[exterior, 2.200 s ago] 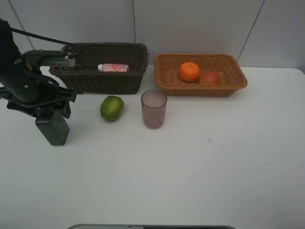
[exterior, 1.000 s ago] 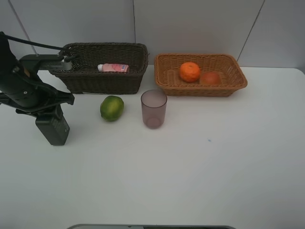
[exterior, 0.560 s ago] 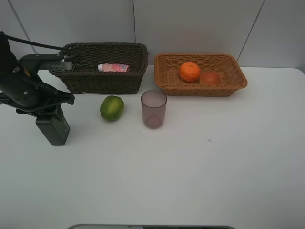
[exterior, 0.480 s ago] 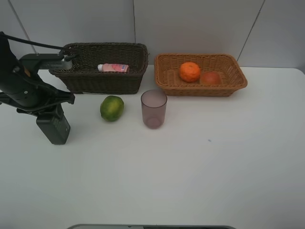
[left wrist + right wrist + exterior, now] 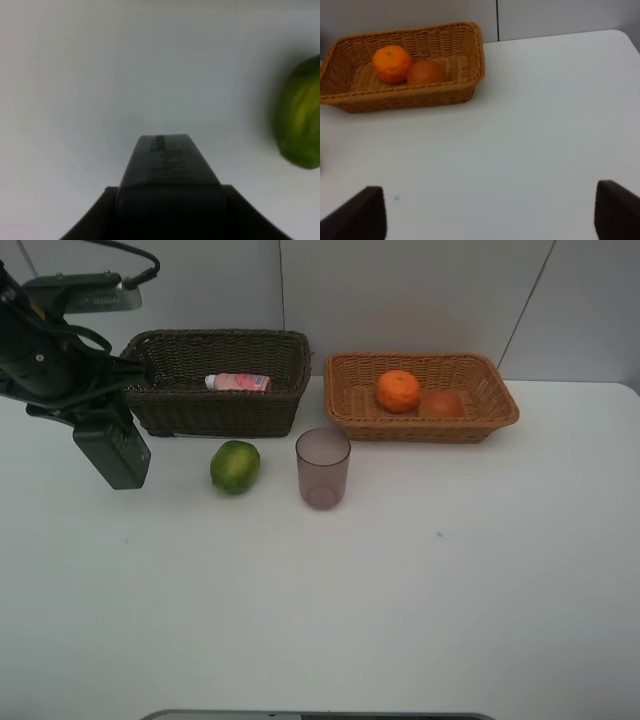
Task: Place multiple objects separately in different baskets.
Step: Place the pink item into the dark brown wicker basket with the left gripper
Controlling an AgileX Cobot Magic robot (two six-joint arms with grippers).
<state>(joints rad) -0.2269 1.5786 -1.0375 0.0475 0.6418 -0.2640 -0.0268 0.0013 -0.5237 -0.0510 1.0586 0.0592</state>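
Left fingers (image 5: 95, 220) grip the dark box (image 5: 113, 455) — green fruit (image 5: 235, 467) nearby.

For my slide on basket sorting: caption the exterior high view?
Left gripper holds a dark box beside the brown basket; green fruit and cup wait on the table.

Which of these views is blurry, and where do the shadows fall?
Exterior high: sharp, evenly lit, faint shadows under the green fruit and cup. Left wrist: out of focus, the held box close up and the green fruit both blurred. Right wrist: slightly soft; the fingers are dark blurs, the tan basket reads clearly.
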